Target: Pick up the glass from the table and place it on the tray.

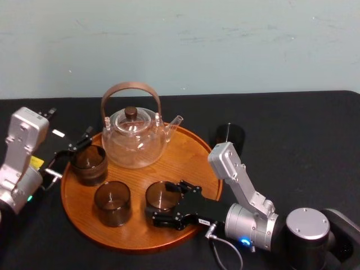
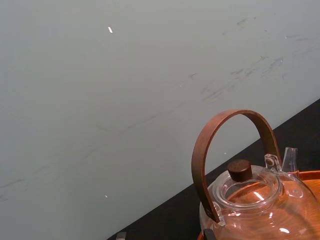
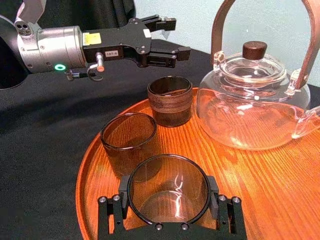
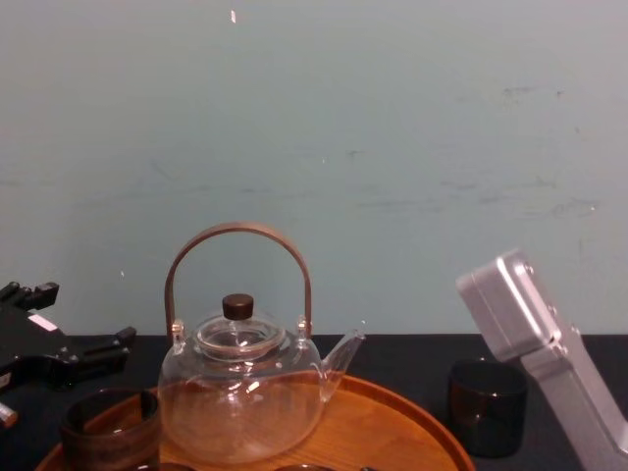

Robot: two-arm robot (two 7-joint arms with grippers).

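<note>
A round wooden tray (image 1: 194,160) sat on a black table (image 1: 292,140), with a clear teapot (image 1: 135,138) at its back. The right gripper (image 1: 167,203) reached in from the right, low over the tray's near part, its fingers (image 3: 111,210) clasping a dark glass (image 1: 160,194) from both sides. I could not tell whether the glass's base touched the wood or hung just above it; the fingers hid part of its lower edge.

Two more dark glasses stood on the tray: a banded glass (image 1: 89,164) at the left and a plain glass (image 1: 112,202) at the front. The left gripper (image 1: 83,140) hung just above and behind the banded glass at the tray's left rim, fingers spread and holding nothing.

A fourth glass (image 4: 488,404) stood on the table just off the tray's right rim, partly hidden from above by the right arm. From chest height, the tray's near part was cut off.
</note>
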